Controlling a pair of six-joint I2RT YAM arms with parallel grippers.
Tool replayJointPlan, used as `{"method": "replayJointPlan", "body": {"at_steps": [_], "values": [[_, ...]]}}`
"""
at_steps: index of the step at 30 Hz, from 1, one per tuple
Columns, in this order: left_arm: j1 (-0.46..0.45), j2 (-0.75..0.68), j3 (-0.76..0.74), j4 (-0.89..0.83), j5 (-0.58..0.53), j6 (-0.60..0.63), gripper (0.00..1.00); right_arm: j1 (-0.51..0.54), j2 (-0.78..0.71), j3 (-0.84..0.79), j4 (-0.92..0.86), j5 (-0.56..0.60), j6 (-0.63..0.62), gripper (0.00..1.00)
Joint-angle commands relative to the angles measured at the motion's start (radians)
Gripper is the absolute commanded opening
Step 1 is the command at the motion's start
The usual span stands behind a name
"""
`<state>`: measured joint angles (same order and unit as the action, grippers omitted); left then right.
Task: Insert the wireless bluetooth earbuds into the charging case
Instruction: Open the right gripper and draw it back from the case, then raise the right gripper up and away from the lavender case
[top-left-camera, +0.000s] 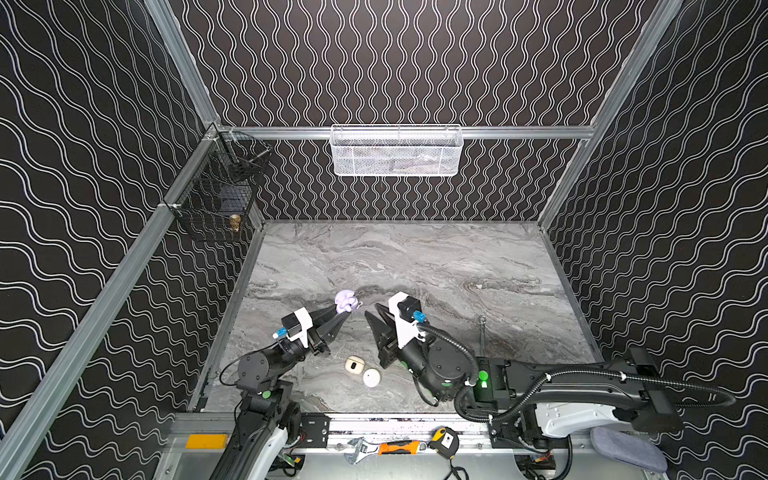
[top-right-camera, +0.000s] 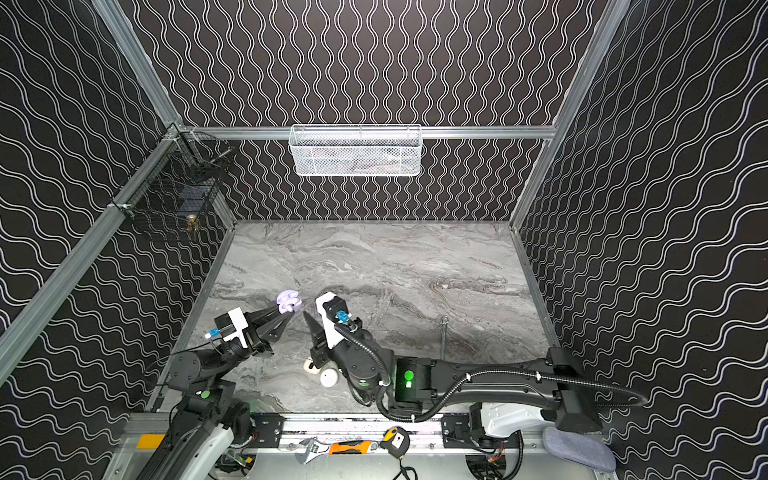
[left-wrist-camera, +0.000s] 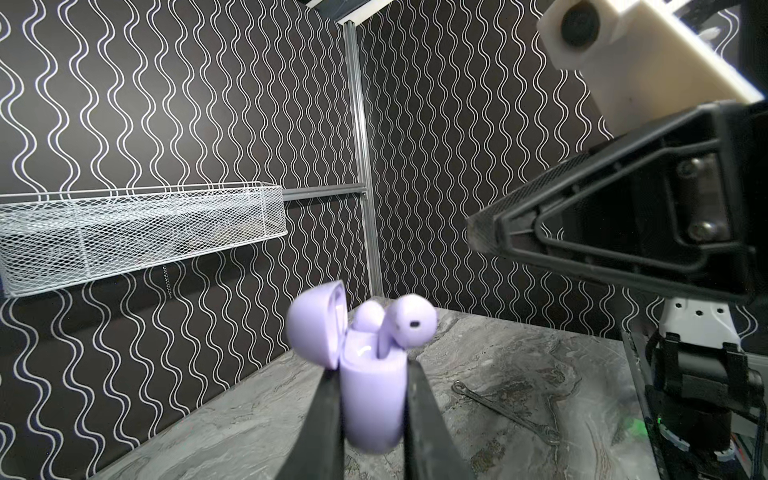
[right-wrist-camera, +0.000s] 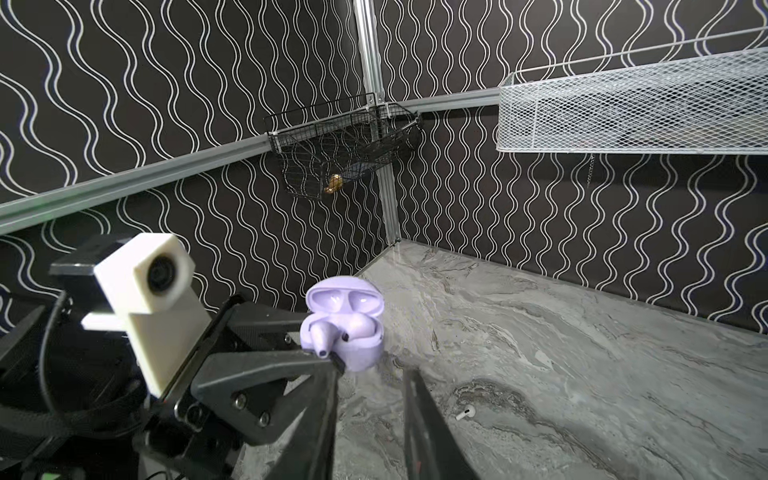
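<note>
Covering half the cream case (top-right-camera: 308, 365), the right tool (top-right-camera: 307, 316).

Left end effector (top-left-camera: 347, 314) clamped; right end effector (top-left-camera: 371, 311) slightly parted.

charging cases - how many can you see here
3. The lavender case, lid open, is held by the left gripper. The cream case and the white case lie side by side on the table near its front edge. The right arm could hide more.
</note>
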<state>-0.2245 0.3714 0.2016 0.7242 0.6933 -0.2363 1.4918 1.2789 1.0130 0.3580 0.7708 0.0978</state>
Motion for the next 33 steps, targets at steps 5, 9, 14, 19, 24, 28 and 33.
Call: {"method": "replayJointPlan", "body": {"at_steps": [5,9,14,19,24,28,33], "values": [[0.000,0.001,0.010,0.049,0.023,-0.015,0.00,-0.055,0.079,0.066,-0.090,-0.069,0.093,0.16],[-0.001,-0.007,0.014,0.033,0.026,-0.008,0.00,-0.064,0.131,0.110,-0.097,-0.089,0.094,0.15],[-0.001,-0.010,0.018,0.026,0.027,-0.001,0.00,-0.067,0.161,0.142,-0.089,-0.122,0.084,0.13],[-0.001,-0.007,0.019,0.024,0.022,0.001,0.00,-0.067,0.168,0.158,-0.087,-0.143,0.081,0.12],[-0.001,0.008,0.016,0.044,0.022,-0.005,0.00,-0.065,0.156,0.157,-0.079,-0.165,0.083,0.12],[-0.001,0.019,0.013,0.063,0.027,-0.012,0.00,-0.064,0.166,0.176,-0.096,-0.173,0.085,0.12],[-0.001,0.004,0.008,0.048,0.021,-0.008,0.00,-0.065,0.180,0.191,-0.102,-0.171,0.082,0.12]]}}
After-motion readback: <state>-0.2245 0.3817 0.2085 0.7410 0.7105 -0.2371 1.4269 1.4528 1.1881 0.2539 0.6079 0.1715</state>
